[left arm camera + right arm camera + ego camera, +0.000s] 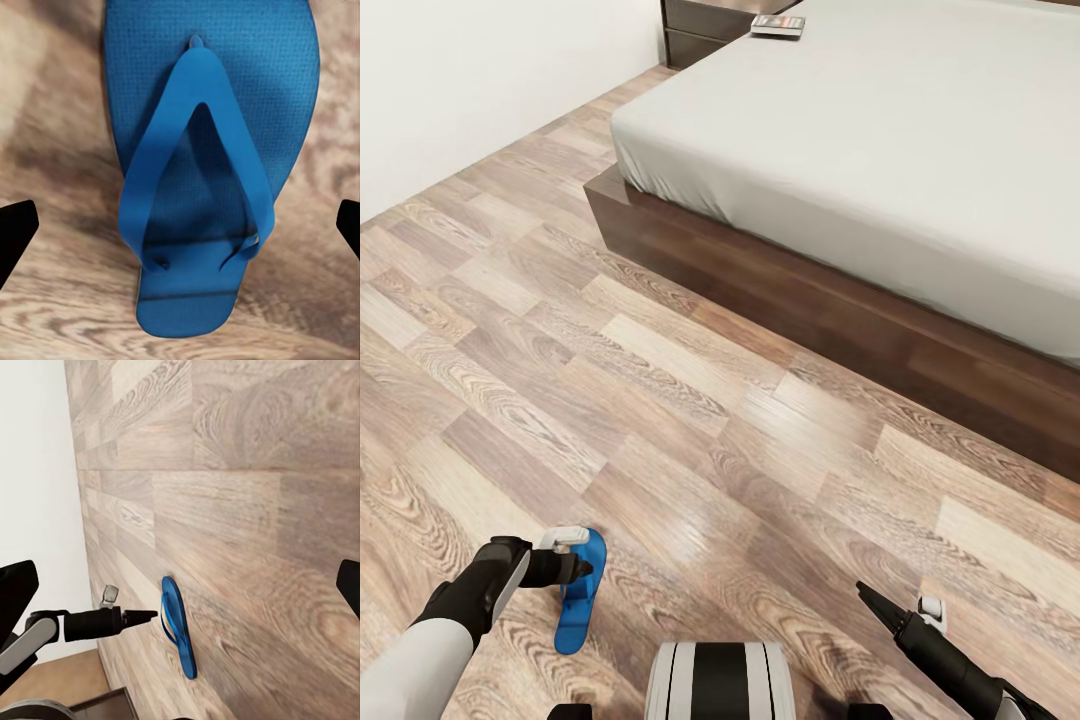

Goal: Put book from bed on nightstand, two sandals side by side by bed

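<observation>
One blue sandal [578, 600] lies flat on the wood-plank floor near my base, strap up. My left gripper [572, 570] hovers just over it, open, and in the left wrist view the sandal [202, 187] lies between the two spread fingertips [15, 232]. My right gripper [872, 600] is open and empty, low over bare floor at the right; its wrist view catches the sandal [178, 626] and the left arm [90, 624]. The book [777, 25] lies on the far corner of the bed [920, 150], beside a dark nightstand [695, 30].
The bed's dark wood frame [840, 320] runs diagonally across the right. A white wall [460, 90] bounds the left. Open plank floor [660, 400] stretches between me and the bed.
</observation>
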Motion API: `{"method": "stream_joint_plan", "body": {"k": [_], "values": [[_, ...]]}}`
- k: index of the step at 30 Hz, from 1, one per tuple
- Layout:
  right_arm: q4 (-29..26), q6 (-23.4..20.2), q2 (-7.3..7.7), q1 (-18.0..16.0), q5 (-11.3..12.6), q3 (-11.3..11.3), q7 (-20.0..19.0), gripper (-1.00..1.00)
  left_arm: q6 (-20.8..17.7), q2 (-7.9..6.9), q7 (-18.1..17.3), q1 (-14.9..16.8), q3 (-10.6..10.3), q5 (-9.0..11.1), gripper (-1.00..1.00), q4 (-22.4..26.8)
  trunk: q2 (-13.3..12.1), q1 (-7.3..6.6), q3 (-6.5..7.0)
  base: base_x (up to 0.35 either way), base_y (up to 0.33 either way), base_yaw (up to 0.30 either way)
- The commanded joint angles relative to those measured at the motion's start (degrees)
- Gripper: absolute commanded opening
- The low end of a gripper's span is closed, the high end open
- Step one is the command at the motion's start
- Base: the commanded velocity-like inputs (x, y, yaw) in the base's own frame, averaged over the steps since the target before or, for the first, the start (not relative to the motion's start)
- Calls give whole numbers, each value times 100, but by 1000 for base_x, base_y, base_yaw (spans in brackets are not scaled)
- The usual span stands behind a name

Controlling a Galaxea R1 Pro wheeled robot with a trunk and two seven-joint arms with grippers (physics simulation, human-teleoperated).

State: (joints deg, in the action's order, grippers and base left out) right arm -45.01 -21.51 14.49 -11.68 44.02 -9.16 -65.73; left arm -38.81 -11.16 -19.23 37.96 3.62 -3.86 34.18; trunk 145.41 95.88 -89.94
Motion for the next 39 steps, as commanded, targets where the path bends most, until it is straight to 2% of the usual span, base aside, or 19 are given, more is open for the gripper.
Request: {"method": "stream_joint_plan", "body": {"k": [1,11,27,31,39], "values": [[-1,-55,1,-1,35,1,-10,100,-22,5,-43,1,26,-39,100,6,1,-1,-3,0,0,0],[-26,-55,1,4,51,-5,-136,100,-6,8,-45,1,25,-28,100,2,1,-1,-3,0,0,0],[-123,-35,41,50,25,-5,-1063,100,-4,8,-46,1,21,-34,100,1,1,-1,-3,0,0,0],[-341,-24,69,123,20,-4,-1147,100,-4,8,-46,1,19,-35,100,1,1,-1,-3,0,0,0],[-909,-19,90,489,15,-6,-1189,100,-4,8,-46,1,16,-40,100,1,1,-1,-3,0,0,0]]}}
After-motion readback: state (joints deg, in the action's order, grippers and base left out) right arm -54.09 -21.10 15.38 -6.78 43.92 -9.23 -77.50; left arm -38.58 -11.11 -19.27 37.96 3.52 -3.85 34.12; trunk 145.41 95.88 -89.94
